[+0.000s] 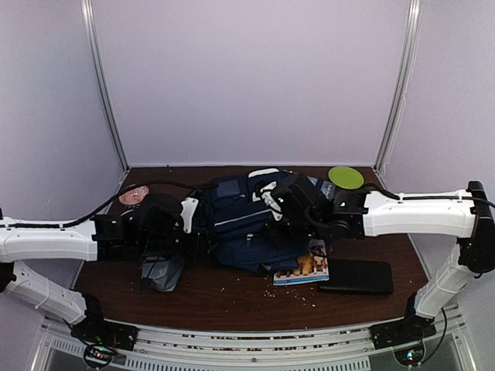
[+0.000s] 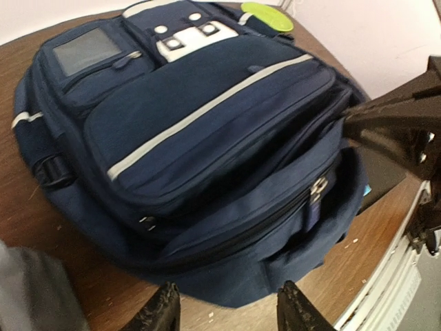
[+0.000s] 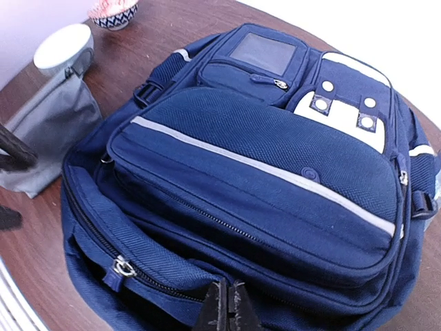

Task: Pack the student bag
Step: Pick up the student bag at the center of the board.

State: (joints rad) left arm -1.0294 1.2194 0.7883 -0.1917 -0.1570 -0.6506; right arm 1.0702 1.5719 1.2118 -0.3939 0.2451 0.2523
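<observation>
**Soft navy bag lies flat, mouth agape, one claw closed at its lip**

The student bag (image 1: 236,220) lies on its back in the middle of the table (image 1: 232,301), between the two arms. It looks like slack, padded cloth. I'd expect it to sag and fold wherever it is lifted and to drag across the wood instead of sliding cleanly. The firmer places to take hold would be the zip-edged lip of the big compartment or the strap buckle at its side.

That big compartment gapes along the near edge, with its zip pull (image 3: 122,267) hanging loose. The inside is dark, so I can't say what it holds. The front pockets look zipped.

The right claw (image 3: 226,309) is closed tight at that lip. I can't tell whether cloth is caught in it. The left claw (image 2: 231,310) is spread open just beside the bag's bottom edge, holding nothing.

A grey pouch (image 1: 162,272), a picture booklet (image 1: 303,269) and a flat black case (image 1: 357,276) lie outside the bag.
</observation>
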